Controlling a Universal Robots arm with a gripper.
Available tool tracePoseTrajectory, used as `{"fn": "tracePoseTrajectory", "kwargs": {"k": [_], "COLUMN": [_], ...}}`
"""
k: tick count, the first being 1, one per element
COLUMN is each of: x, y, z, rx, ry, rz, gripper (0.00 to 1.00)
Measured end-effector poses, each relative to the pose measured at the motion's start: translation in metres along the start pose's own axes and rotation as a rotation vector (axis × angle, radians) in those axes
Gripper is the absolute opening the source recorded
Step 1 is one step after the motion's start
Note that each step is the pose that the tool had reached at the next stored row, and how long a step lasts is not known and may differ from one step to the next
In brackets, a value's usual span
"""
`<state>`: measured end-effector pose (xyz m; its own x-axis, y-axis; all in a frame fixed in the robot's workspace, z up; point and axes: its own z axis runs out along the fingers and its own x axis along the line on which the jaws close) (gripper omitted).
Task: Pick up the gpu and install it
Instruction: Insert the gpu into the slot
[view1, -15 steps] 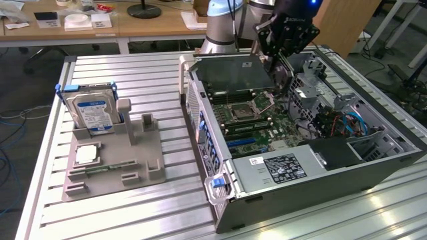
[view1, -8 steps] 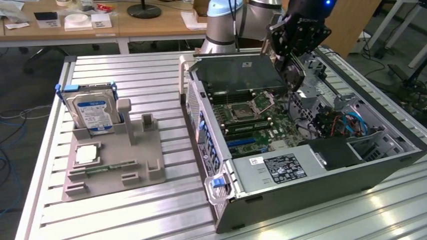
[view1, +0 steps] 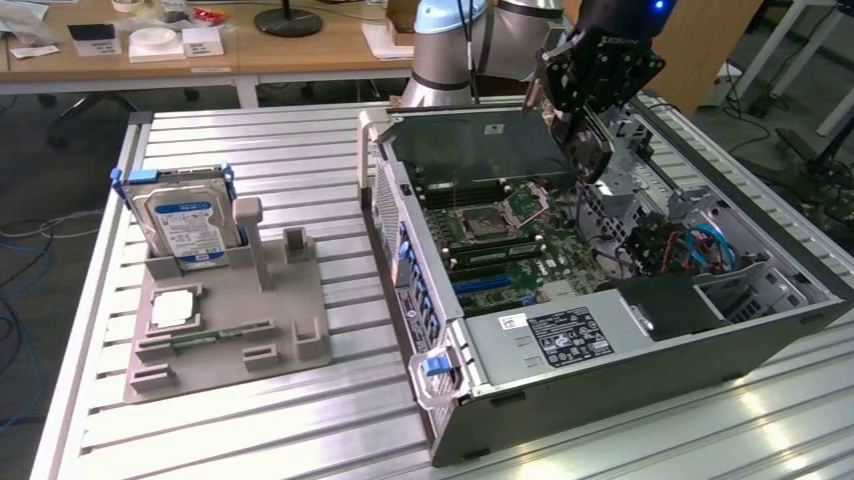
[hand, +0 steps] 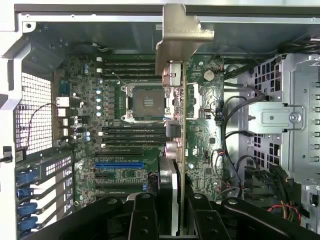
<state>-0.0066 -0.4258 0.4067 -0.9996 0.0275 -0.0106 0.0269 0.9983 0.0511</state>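
Note:
My gripper (view1: 589, 118) hangs over the far right part of the open computer case (view1: 747, 345), shut on the gpu (view1: 590, 152). The card hangs on edge below the fingers, above the case's interior. In the wrist view the gpu (hand: 176, 125) appears edge-on, a thin dark card with a silvery metal bracket (hand: 182, 35) at its far end. My gripper (hand: 175, 212) clamps its near end between black fingers (hand: 144, 217). Under the card lies the green motherboard (hand: 120, 145) with its CPU socket (hand: 148, 102) and a blue slot (hand: 119, 164).
A grey holder (view1: 287, 330) on the slatted table at the exterior view's left carries an upright hard drive (view1: 184, 225) and a small square chip (view1: 174, 310). Inside the case are a power supply (view1: 567, 335), a metal drive cage (hand: 300, 115) and loose cables (hand: 235, 145).

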Motion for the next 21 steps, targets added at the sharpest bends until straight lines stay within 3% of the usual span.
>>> {"fn": "tracePoseTrajectory", "kwargs": {"k": [6,21], "x": [0.0000,0.0000], "y": [0.0000,0.0000], "z": [0.0000,0.0000], "rx": [-0.0001,-0.0020], "ry": [0.0005,0.0096], "rz": [-0.009,-0.188], "gripper": [0.28,0.28]}}
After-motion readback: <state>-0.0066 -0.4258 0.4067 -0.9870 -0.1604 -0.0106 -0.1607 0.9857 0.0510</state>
